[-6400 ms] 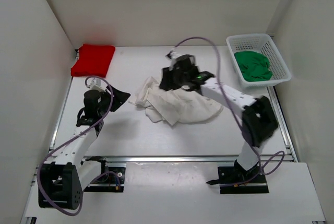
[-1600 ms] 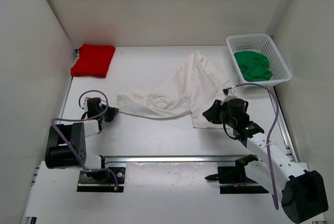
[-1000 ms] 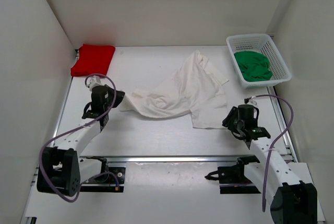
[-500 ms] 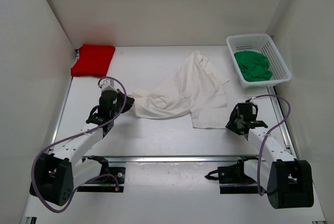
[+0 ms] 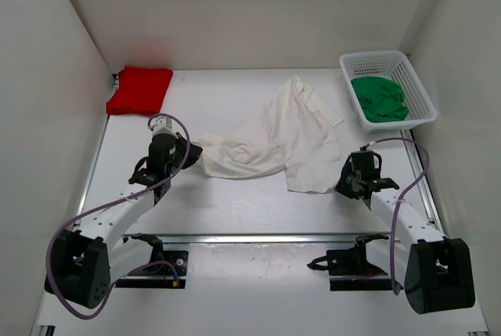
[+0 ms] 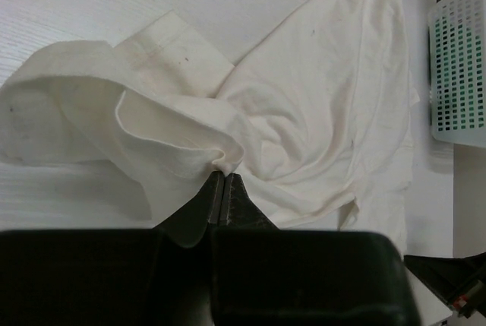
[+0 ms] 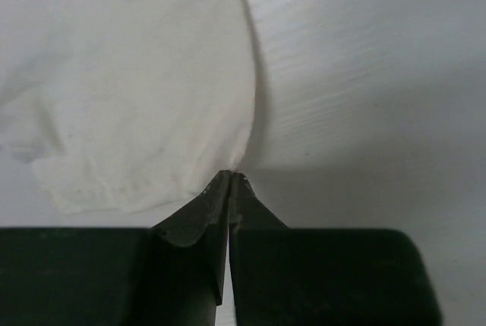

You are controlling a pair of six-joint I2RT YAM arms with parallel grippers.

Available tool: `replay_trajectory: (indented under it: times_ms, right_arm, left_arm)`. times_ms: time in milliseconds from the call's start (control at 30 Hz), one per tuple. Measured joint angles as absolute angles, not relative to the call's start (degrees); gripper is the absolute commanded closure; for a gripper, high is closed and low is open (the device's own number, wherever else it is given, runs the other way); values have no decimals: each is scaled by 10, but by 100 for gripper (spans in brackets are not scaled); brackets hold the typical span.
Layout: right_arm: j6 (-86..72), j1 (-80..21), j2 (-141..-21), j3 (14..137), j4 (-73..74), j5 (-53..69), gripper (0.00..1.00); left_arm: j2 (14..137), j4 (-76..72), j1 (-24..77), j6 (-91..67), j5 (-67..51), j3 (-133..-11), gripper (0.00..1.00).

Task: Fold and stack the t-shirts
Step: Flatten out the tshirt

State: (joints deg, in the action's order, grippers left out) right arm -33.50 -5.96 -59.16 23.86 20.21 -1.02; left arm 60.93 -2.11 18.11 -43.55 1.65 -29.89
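Note:
The white t-shirt lies spread and creased across the table's middle. My left gripper is shut on a bunched fold at its left end; in the left wrist view the cloth rises out of the closed tips of the left gripper. My right gripper is at the shirt's near right edge, and the right wrist view shows the right gripper shut, pinching the hem of the white cloth. The red t-shirt lies folded at the back left. The green t-shirt is crumpled in the basket.
The white mesh basket stands at the back right against the wall, also seen as the basket in the left wrist view. White walls enclose the table on the left, back and right. A metal rail runs along the near edge.
My right gripper has moved right to the shirt's near right edge and shut on it. My left gripper has carried the shirt's left end a little to the right.

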Motion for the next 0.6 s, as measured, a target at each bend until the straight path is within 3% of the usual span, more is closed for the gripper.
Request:
replay_trajectory:
  times_ms: [133, 300, 467, 600]
  right_arm:
    - [-333, -106, -545, 335, 267, -36, 100]
    - [-298, -202, -526, 621, 315, -128, 100]
    - [-220, -328, -572, 926, 343, -246, 100]
    - [-131, -424, -665, 1176, 366, -339, 99]
  left_arm:
    - [627, 32, 186, -418, -1, -371, 100]
    - [646, 109, 162, -396, -62, -578, 100]
    - [648, 160, 45, -389, -134, -800, 100]
    - [644, 181, -50, -397, -169, -907, 100]
